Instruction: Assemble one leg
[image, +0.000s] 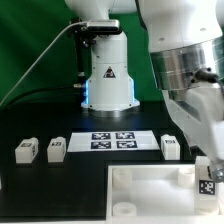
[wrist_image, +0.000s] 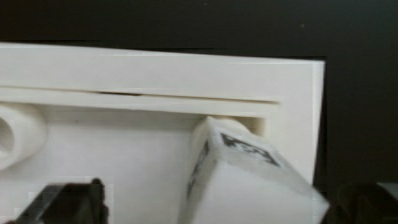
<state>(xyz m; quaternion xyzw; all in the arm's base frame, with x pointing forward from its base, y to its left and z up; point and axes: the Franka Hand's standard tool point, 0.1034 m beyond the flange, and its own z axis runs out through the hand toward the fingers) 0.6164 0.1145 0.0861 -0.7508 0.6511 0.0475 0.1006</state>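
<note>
My gripper (image: 206, 172) hangs over the corner of the large white tray-like piece (image: 135, 192) at the exterior view's right. A leg (image: 207, 186), a white block with a marker tag, stands upright at that corner between my jaws. In the wrist view the leg (wrist_image: 249, 170) stands by the tray piece's rim (wrist_image: 160, 75), beside a round corner socket (wrist_image: 15, 135). My gripper (wrist_image: 210, 208) looks open: one dark finger (wrist_image: 75, 205) stands well apart from the leg. Three more legs lie on the table (image: 25, 150), (image: 56, 149), (image: 170, 147).
The marker board (image: 112, 141) lies in the middle of the black table, in front of the arm's white base (image: 107, 85). A cable runs from the base to the exterior view's left.
</note>
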